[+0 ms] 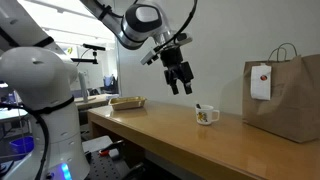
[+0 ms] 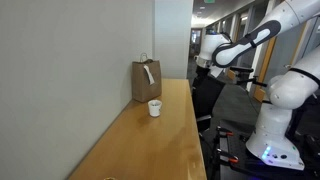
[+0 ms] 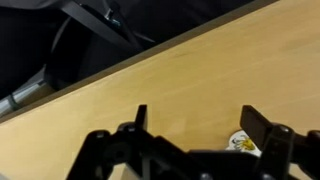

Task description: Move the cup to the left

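Far left of the frame, robot base (image 1: 67, 159): white body of the arm, standing beside the wooden table (image 1: 150, 128).
Left of centre, tray (image 1: 127, 102): shallow and tan, resting near the table's far end.
Upper centre, gripper (image 1: 181, 90): hangs in the air up and left of the cup (image 1: 206, 116), touching nothing. The wrist view shows its fingers (image 3: 140, 118) spread apart with bare wood between them.
Right of centre, cup: small white mug with a faint print, upright on the table near the paper bag (image 1: 285, 95). It peeks in at the lower right of the wrist view (image 3: 243, 144).
Handling of the cup: judged light, rigid, smooth enough to slip, and breakable if dropped. Best taken across the rim or body, closing gently.
Far right, paper bag: brown, upright, with loop handles and a white tag.
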{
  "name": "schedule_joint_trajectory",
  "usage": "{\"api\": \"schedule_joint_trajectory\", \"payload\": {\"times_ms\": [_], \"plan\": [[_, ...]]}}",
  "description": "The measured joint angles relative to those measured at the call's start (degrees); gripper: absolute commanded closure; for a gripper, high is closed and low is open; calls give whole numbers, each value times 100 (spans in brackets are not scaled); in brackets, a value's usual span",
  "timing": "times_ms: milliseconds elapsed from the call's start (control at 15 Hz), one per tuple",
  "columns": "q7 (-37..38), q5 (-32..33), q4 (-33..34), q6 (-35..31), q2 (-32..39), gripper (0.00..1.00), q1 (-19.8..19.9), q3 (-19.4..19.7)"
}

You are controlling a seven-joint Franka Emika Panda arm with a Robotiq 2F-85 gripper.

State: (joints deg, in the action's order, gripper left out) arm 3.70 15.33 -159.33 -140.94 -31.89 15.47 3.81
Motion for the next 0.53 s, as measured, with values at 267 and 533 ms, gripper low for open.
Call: {"api": "schedule_joint_trajectory", "payload": {"times_ms": [267,533], "plan": [[0,0,0,0,0,0,0,0],[35,-10,35,-6,15,0,-1,-3]]}}
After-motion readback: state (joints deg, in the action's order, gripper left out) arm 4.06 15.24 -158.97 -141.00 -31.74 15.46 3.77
